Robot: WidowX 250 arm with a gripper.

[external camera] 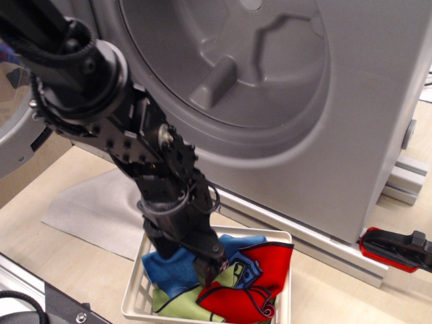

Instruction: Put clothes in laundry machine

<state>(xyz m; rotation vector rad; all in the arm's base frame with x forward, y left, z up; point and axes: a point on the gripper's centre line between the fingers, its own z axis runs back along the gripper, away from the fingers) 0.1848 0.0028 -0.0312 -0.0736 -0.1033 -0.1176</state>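
Three cloths remain unloaded. We see the washer [351, 101] with an empty drum [229, 67], its door [17, 145] cut off at left. We note the basket [135, 297] holding blue cloth [169, 266], red cloth [266, 273] and green cloth [179, 307]. We find the gripper [209, 268] pressed into the pile; we cannot tell whether it grasps anything.
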